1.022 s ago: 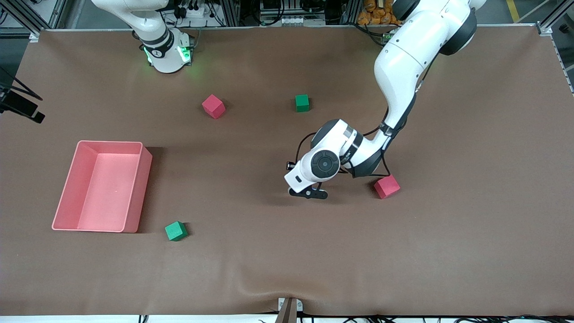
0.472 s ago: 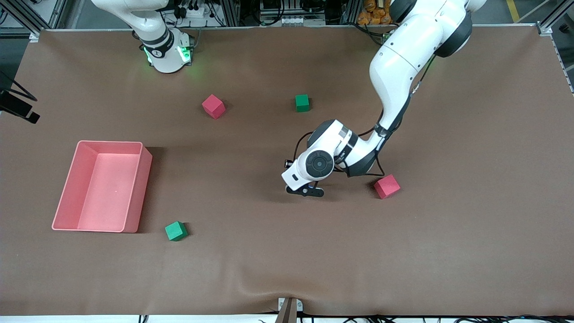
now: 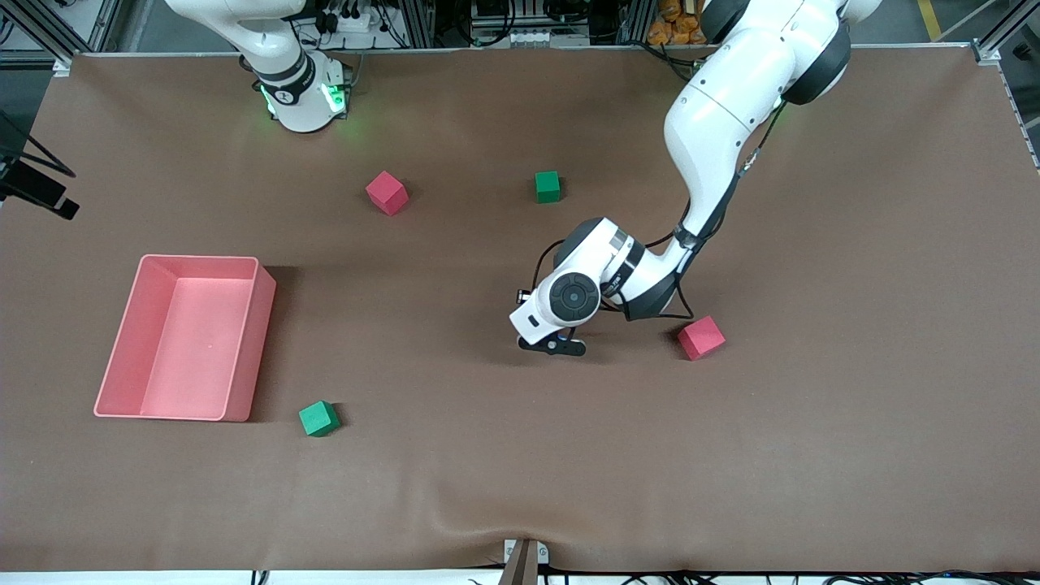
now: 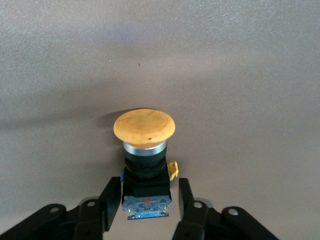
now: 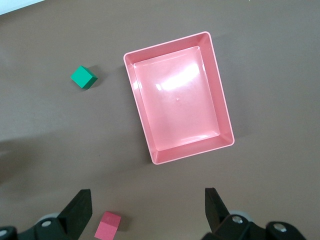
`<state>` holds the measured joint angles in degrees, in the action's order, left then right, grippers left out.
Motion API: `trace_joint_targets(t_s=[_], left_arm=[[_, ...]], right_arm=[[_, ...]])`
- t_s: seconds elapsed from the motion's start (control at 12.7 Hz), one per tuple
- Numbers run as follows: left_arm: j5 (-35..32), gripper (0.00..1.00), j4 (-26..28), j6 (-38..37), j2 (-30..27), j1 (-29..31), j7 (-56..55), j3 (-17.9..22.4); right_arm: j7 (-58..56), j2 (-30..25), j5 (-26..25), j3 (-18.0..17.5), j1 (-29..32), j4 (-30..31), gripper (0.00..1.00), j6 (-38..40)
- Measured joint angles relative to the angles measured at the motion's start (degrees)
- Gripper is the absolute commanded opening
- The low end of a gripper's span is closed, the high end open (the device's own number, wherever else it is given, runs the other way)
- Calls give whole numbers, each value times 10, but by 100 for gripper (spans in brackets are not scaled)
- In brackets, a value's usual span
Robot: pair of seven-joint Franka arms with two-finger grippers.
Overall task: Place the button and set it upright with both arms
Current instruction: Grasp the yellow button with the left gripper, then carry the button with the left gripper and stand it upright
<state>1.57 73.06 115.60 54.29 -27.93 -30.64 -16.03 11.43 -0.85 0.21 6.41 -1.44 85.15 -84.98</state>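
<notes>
— Two arms on this job, but only one is working now?

— Yes. The left gripper (image 4: 146, 200) is down at the table (image 3: 520, 455) near the middle, with its fingers (image 4: 111, 197) drawn in narrow against the black body of the button (image 4: 145, 150). The orange cap points away from the wrist, and the button appears to lie on its side on the mat. Whether the pads are squeezing it firmly or only touching it, I can't say for sure.

— Where is that on the table?

— Beside the red cube (image 3: 701, 337), toward the right arm's end from it (the arm's own wrist hides the button from the front camera). Nearer that camera, close to the pink tray (image 3: 244, 268), sits a green cube (image 3: 318, 418); both are well apart from the gripper.

— And the right gripper (image 5: 147, 207)?

— It waits high over the pink tray's end of the table, jaws spread wide and holding nothing.

— So how should the grasp be done well?

— Hold the blocky body, not the cap or the metal collar, since the round parts would probably roll between flat pads. Keep the body centred between the fingers so it does not twist during the lift. I'd watch the small yellow tab (image 4: 173, 170) on the side; a finger catching it could skew the grip. Lift slowly, then tip the cap upward before setting the base down.
</notes>
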Motion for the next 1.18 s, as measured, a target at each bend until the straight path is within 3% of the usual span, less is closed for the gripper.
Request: trace_joint_targets(t_s=[0.39,0.71,1.18], left_arm=[[0,0,-10,1,-2,-4,-60,0],[-5,0,-21,2,-33,-5,-174,1],[-196,0,-20,7,-49,-77,-465,2]], right_arm=[[0,-6,0,-6,3,6,100,-3],[0,-6,0,-7,3,6,100,-3],[0,-6,0,-8,4,6,100,-3]])
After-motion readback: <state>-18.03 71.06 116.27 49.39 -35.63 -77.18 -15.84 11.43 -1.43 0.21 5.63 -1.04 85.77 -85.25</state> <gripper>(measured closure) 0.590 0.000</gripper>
